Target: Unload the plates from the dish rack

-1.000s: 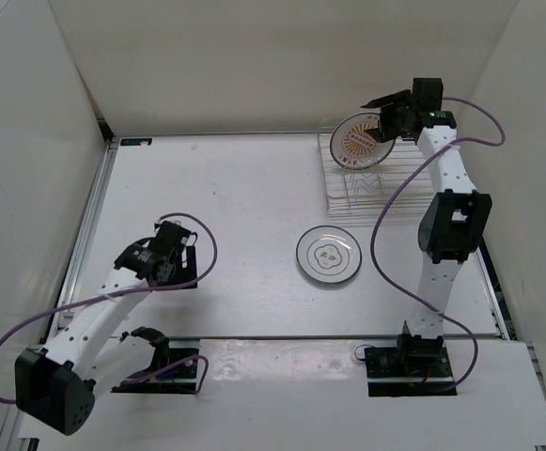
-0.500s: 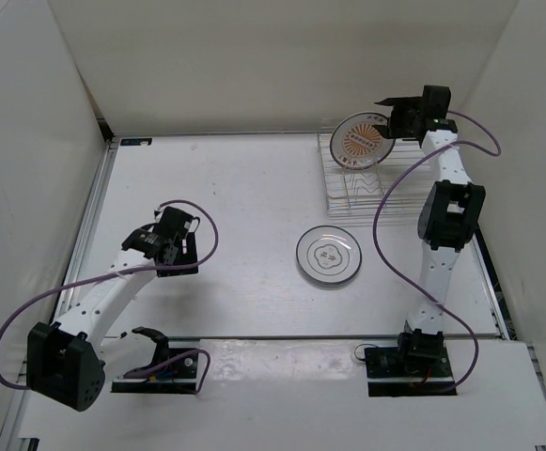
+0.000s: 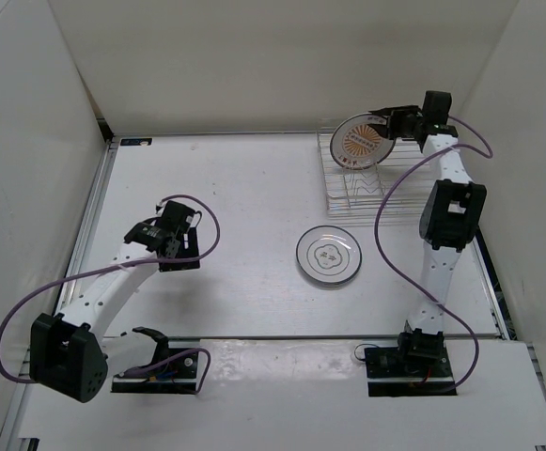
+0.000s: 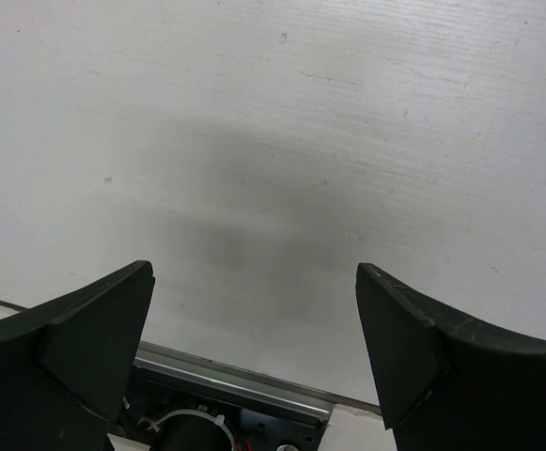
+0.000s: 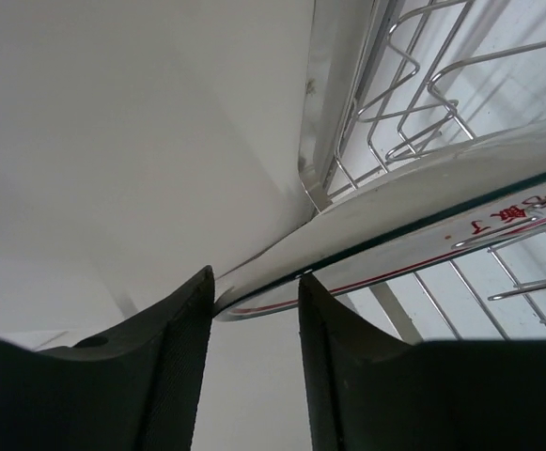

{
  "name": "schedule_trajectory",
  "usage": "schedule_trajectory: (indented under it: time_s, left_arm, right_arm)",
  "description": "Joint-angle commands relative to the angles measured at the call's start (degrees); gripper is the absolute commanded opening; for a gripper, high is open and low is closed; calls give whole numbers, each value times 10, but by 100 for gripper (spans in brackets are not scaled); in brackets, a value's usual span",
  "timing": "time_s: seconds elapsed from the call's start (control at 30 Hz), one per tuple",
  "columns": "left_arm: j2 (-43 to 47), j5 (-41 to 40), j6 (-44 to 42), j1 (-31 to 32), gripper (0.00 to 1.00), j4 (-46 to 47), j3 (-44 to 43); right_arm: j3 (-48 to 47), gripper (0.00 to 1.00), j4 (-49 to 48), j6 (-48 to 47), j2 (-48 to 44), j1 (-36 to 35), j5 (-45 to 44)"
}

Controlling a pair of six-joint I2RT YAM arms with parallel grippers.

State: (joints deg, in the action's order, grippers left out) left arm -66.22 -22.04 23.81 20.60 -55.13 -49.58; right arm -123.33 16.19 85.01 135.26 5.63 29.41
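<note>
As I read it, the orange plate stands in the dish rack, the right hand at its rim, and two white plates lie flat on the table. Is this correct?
Only one white plate lies flat on the table; the top view shows it. The orange plate does stand in the dish rack, the right hand at its rim.

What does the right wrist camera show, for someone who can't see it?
The rim of a plate sits between the two black fingers of the right tool. The plate stands in a silvery wire rack, with thin red marks near its edge.
</note>
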Motion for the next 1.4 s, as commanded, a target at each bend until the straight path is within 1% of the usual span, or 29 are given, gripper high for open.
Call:
schedule_trajectory:
  time_s: [0.0, 0.03, 0.1, 0.13, 0.17, 0.2, 0.23, 0.33, 0.37, 0.43, 0.47, 0.7, 1.0, 1.17, 1.3, 1.37]
  left_arm:
    - [14, -4, 2, -9, 100, 2, -13]
    - [15, -4, 3, -13, 100, 1, -12]
    - [20, -3, 3, -18, 100, 0, -11]
    - [21, -3, 3, -21, 100, 0, -10]
    - [25, -3, 3, -24, 100, -1, -10]
    - [26, -2, 3, -27, 100, -1, -9]
    - [31, -3, 1, -28, 100, -1, -8]
    - [35, -4, 1, -35, 100, 0, -4]
    - [37, -5, 4, -42, 100, 0, -3]
    - [41, -3, 7, -49, 100, 2, 0]
    - [43, 1, 9, -55, 100, 4, 1]
    - [61, 17, 14, -59, 100, 12, 18]
    - [96, 29, 19, -60, 100, 21, 50]
    - [109, 31, 19, -60, 100, 24, 61]
    - [122, 33, 18, -60, 100, 25, 68]
    - [129, 34, 17, -60, 100, 25, 71]
  right_arm:
    - [16, 43, 22, -27, -1, 5, 26]
    - [16, 38, 22, -26, -3, 4, 27]
    - [16, 33, 20, -27, 0, 8, 33]
    - [16, 28, 20, -27, -1, 7, 35]
    - [16, 26, 20, -27, 0, 10, 39]
    - [17, 26, 21, -27, -3, 9, 40]
    - [20, 20, 22, -31, -6, 11, 44]
    - [35, 13, 15, -33, -15, 14, 49]
    - [51, 8, 17, -37, -26, 16, 51]
    - [60, 4, 15, -44, -33, 16, 53]
    - [68, 0, 13, -45, -46, 18, 53]
    - [69, 0, 16, -57, -82, 30, 73]
    - [117, 0, 31, -76, -154, 39, 103]
    - [132, 0, 32, -79, -188, 40, 106]
    - [121, 0, 14, -68, -203, 45, 108]
    - [100, 0, 10, -58, -206, 47, 115]
